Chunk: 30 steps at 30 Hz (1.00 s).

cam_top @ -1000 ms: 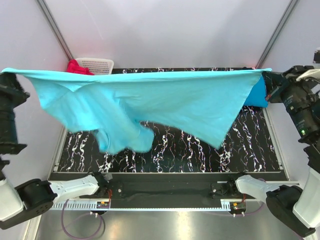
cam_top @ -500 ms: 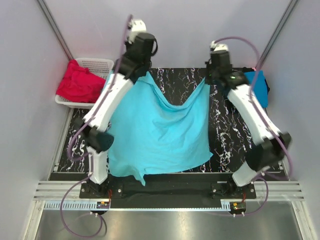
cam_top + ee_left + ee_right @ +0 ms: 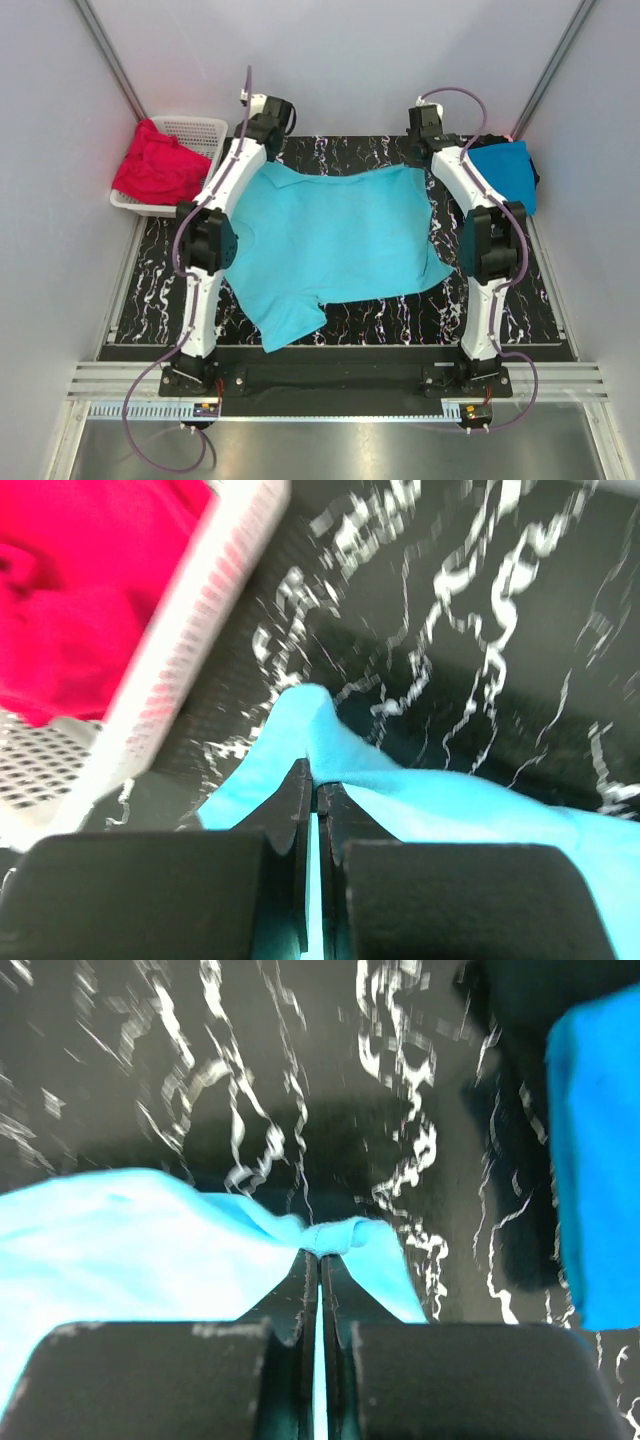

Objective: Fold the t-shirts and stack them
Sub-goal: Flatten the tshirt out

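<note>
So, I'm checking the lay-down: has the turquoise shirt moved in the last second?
Yes. The turquoise shirt dropped from a stretch across the whole view, overlapping the basket, to lie spread on the table right of the basket.

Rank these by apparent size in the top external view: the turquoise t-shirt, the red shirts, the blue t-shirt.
1. turquoise t-shirt: spread out, clearly largest.
2. red shirts: bunched, but larger than the blue t-shirt.
3. blue t-shirt: smallest.
</note>
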{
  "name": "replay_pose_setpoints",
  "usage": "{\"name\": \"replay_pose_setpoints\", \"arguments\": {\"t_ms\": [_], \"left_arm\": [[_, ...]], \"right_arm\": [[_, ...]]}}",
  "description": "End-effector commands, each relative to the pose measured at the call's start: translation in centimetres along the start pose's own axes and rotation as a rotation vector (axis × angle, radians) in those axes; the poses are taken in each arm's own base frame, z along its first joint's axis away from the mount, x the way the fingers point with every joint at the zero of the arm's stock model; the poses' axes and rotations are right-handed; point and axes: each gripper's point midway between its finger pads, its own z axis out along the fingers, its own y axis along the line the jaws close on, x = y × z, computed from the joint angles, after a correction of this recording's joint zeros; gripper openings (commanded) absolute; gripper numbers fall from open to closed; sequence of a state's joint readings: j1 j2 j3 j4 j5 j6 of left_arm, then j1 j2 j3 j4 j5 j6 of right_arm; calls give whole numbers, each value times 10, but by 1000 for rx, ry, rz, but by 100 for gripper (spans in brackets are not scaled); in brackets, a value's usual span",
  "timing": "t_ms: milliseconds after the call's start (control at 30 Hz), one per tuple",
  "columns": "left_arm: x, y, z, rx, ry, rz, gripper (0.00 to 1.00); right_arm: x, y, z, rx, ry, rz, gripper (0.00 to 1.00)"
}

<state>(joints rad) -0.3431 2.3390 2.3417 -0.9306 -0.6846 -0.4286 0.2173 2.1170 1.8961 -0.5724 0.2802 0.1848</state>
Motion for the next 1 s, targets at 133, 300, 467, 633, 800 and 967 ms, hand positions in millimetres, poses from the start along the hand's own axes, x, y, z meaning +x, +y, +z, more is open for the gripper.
{"name": "replay_pose_setpoints", "arguments": {"t_ms": [133,300,467,633,800,967], "left_arm": [[-63,58,-75,32,-159,-174,0],[-86,83,-129,85,-241,-180,0],[-108,123,-216,97,-351,-146,0],[-101,185,-295,102,-447,-219,0],[-82,249,-351,90,-533,-313,0],[-72,288,-376,114,-581,-380,0]], "right_arm": [[-54,-16,-82,-5,-207,55,0],[-65,-40,-158,27,-326,45,0],[-73,-66,-244,61,-421,42,0],[-71,-84,-317,62,-498,59,0],[-70,-108,-381,78,-598,90,0],[-68,-118,-418,39,-658,82,0]]}}
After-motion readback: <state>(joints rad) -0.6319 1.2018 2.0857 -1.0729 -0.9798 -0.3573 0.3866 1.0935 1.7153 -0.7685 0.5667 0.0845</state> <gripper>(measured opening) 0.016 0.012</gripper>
